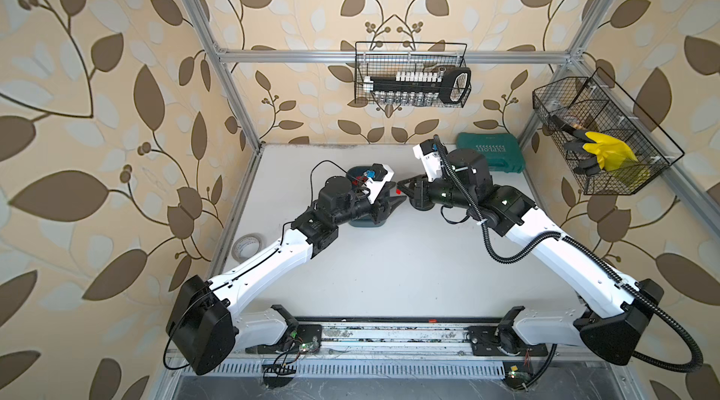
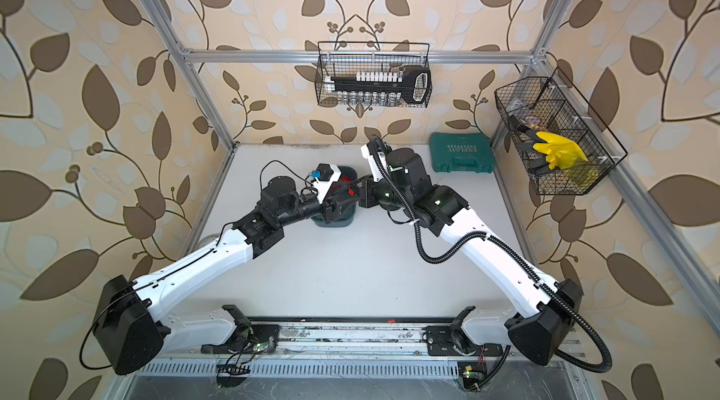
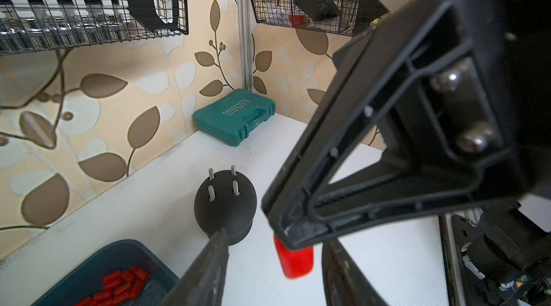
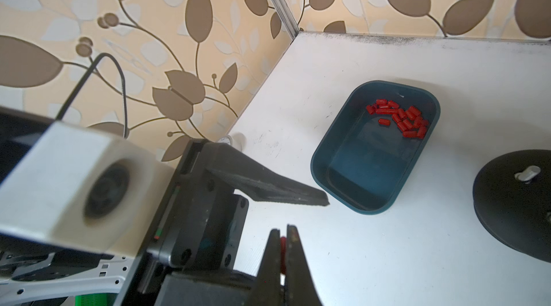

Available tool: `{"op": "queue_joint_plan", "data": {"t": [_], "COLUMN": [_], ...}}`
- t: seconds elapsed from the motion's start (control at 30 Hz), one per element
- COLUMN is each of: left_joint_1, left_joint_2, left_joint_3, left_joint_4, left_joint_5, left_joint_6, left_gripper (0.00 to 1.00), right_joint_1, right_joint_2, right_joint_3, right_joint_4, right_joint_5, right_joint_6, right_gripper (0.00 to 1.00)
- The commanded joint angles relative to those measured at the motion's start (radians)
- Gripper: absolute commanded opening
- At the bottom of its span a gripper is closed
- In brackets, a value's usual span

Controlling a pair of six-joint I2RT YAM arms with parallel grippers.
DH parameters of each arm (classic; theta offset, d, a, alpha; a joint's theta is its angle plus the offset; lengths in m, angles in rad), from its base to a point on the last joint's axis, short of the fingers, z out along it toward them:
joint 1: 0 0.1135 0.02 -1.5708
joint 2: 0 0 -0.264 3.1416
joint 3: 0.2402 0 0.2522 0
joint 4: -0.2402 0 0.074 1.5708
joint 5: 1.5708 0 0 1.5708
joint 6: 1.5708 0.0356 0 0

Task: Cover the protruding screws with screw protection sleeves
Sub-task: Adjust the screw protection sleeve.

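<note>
Pinching a red sleeve [image 4: 282, 252], right fingers [image 4: 293, 246] face spread left fingers [image 3: 208, 271] — case [image 3: 235, 116] reads EXPLOIT.

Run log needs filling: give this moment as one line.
right gripper: shut on sleeve | left gripper: open, flanking sleeve | screws: four bare | tray: spare sleeves

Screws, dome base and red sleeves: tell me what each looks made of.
Screws: bare metal, likely steel; silvery with highlights.
Dome base: matte black plastic, seemingly; dull, faintly grainy.
Sleeves: probably plastic or rubber; bright red, slight sheen.
</note>
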Motion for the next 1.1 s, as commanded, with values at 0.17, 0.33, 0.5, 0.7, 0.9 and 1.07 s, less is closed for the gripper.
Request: {"op": "queue_joint_plan", "data": {"t": [0.17,0.33,0.5,0.7,0.9,1.07], "left_joint_1": [-0.009,-0.009,-0.009,-0.009,-0.01,-0.009], "left_joint_2": [-0.008,-0.019,-0.027,-0.03,-0.039,-0.037], "left_joint_3": [0.052,0.045,0.044,0.047,0.041,0.039], "left_joint_4": [0.018,-0.002,-0.006,0.001,0.01,0.008], "left_joint_5": [-0.035,-0.07,-0.09,-0.089,-0.094,-0.095], "left_joint_6": [0.0,-0.003,-0.002,-0.004,0.003,0.005], "left_gripper": [0.48,0.49,0.51,0.57,0.7,0.69], "right_joint_1": [0.008,0.008,0.008,0.008,0.008,0.008], "right_joint_2": [-0.016,-0.02,-0.022,-0.022,-0.027,-0.03], "right_joint_3": [-0.007,-0.006,-0.004,-0.011,-0.009,-0.009], "right_joint_4": [0.014,0.007,0.004,0.012,0.034,0.036], "right_joint_5": [0.005,0.021,0.02,0.01,-0.002,-0.01], "right_joint_6": [-0.003,-0.011,-0.015,-0.017,-0.014,-0.014], "right_gripper": [0.0,0.0,0.0,0.0,0.0,0.0]}}
